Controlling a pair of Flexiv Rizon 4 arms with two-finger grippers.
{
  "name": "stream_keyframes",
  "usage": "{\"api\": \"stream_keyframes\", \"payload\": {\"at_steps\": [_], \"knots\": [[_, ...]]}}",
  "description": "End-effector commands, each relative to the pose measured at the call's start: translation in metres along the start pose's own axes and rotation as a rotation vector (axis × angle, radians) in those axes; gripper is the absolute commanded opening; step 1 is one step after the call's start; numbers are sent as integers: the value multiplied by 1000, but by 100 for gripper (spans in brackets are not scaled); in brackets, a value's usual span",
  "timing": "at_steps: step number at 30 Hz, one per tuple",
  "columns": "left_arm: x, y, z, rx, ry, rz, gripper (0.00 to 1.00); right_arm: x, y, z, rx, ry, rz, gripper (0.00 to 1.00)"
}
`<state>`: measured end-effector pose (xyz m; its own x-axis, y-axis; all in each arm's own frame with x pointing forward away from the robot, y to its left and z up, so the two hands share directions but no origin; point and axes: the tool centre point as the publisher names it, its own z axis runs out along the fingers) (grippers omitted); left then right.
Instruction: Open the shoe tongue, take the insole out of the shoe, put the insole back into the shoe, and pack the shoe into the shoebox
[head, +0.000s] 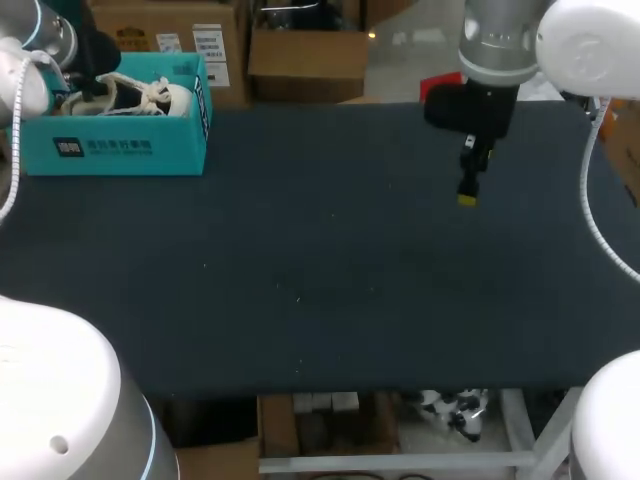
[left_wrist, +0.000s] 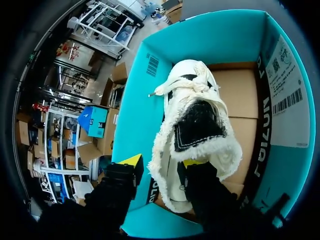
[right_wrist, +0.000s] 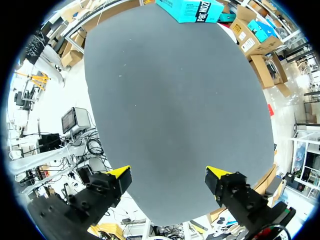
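One shoe (left_wrist: 187, 85) sits in the teal box (head: 120, 150) at the counter's (head: 320, 280) far left corner. Left gripper (left_wrist: 162, 161) hangs over it, fingers spread, one tip at the fleecy heel collar, the other by the box wall. Right gripper (right_wrist: 167, 174) hovers above the counter's right side, fingers wide apart.

We look down on the counter (head: 330, 270) from above and behind; our left wrist peers closely into the shoebox (left_wrist: 145, 100); our right wrist, high, shares both.
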<state>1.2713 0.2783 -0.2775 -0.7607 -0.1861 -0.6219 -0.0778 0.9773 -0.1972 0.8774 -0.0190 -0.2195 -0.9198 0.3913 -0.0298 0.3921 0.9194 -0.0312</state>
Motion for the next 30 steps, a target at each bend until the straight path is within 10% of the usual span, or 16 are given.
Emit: {"api": "stream_keyframes", "payload": {"at_steps": [1, 19, 30], "knots": [[-9, -4, 20, -4, 36, -22, 0, 0, 0, -1, 2, 0, 0, 100], [1, -13, -37, 98, 47, 3, 0, 0, 0, -1, 2, 0, 0, 100], [9, -8, -20, 70, 126, -1, 0, 0, 0, -1, 2, 0, 0, 100]]}}
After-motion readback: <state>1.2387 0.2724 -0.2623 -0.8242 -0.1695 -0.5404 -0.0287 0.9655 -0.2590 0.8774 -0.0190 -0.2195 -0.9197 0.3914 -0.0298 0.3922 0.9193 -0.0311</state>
